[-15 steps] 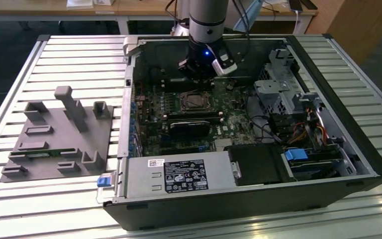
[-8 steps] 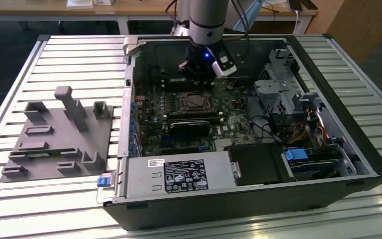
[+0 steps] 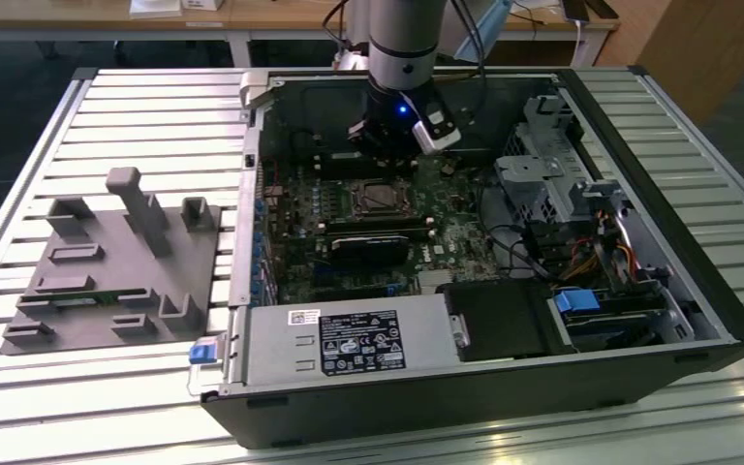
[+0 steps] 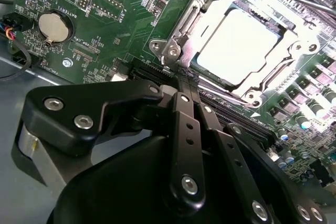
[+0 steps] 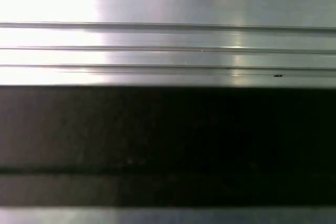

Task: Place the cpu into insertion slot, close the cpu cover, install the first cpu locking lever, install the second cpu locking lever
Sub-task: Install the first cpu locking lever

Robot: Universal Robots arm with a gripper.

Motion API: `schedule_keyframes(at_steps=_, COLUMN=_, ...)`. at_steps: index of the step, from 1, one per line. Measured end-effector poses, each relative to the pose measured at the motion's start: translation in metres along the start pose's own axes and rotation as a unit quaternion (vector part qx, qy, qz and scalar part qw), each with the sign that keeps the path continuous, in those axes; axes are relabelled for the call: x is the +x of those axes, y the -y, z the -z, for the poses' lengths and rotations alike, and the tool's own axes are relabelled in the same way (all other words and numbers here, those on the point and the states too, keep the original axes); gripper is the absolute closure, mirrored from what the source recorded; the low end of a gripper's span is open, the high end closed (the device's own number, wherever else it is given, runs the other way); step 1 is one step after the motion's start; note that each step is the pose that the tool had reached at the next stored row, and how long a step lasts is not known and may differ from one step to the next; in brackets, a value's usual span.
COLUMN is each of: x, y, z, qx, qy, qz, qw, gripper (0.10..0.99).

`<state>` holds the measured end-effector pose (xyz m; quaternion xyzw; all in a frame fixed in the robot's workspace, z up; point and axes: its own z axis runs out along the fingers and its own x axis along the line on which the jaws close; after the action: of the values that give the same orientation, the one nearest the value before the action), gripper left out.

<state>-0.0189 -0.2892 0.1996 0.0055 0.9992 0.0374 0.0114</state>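
Jaws point(image 4: 185, 85) pressed together, empty, at cpu cover point(image 4: 210, 24) edge.

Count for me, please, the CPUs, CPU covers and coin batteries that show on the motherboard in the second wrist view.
cpu: 1
cpu cover: 1
coin battery: 1
Total: 3

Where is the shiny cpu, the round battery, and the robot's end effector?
cpu point(image 4: 239, 45), second wrist view, on its bright metal top.
round battery point(image 4: 54, 28), second wrist view, on its silver face.
end effector point(image 4: 188, 88), second wrist view, where its black fingertips meet.
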Motion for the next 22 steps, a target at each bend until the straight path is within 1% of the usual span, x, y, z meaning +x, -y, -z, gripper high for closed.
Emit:
schedule_keyframes(at_steps=3, x=0.0000, y=-0.0001, z=-0.0002, qx=0.0001, qy=0.0002, qz=0.000, qw=1.0000, gripper=0.965)
schedule_keyframes(at_steps=6, x=0.0000, y=-0.0001, z=-0.0009, qx=0.0037, qy=0.0002, qz=0.000, qw=1.0000, gripper=0.965)
schedule_keyframes(at_steps=7, x=0.0000, y=0.0000, z=-0.0009, qx=0.0042, qy=0.0002, qz=0.000, qw=1.0000, gripper=0.965)
schedule_keyframes(at_steps=18, x=-0.0001, y=-0.0003, z=0.0019, qx=0.0042, qy=0.0003, qz=0.000, qw=1.0000, gripper=0.965)
schedule_keyframes(at_steps=19, x=-0.0001, y=-0.0003, z=0.0018, qx=0.0053, qy=0.0003, qz=0.000, qw=1.0000, gripper=0.965)
schedule_keyframes(at_steps=22, x=-0.0001, y=-0.0003, z=0.0009, qx=0.0113, qy=0.0003, qz=0.000, qw=0.9999, gripper=0.965)
